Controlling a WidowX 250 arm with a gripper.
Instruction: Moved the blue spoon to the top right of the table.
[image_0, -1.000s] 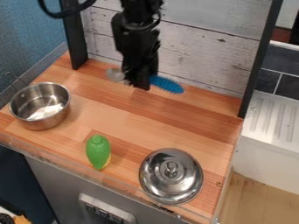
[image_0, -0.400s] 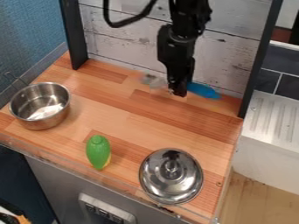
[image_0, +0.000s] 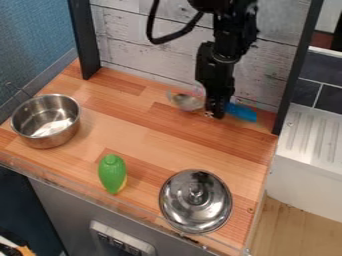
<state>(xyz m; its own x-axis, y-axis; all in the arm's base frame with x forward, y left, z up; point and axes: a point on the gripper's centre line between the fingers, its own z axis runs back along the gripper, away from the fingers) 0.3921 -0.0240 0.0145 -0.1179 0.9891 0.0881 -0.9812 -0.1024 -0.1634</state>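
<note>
My black gripper (image_0: 215, 114) hangs low over the back right part of the wooden table (image_0: 153, 135), close to the back wall. It is shut on the middle of the blue spoon (image_0: 242, 112). To the right of the gripper the blue end sticks out, and a silvery, rounded end shows to its left. The middle of the spoon is hidden behind the gripper. I cannot tell whether the spoon touches the table.
A steel pot (image_0: 45, 121) stands at the left edge. Near the front are a green toy vegetable (image_0: 112, 173) and, right of it, a steel lid (image_0: 196, 201). A whitewashed board wall (image_0: 147, 47) and black posts bound the back.
The gripper has moved to the right along the back wall with the blue spoon in it, and is slightly lower in the view. Pot, lid and green toy have stayed put.
</note>
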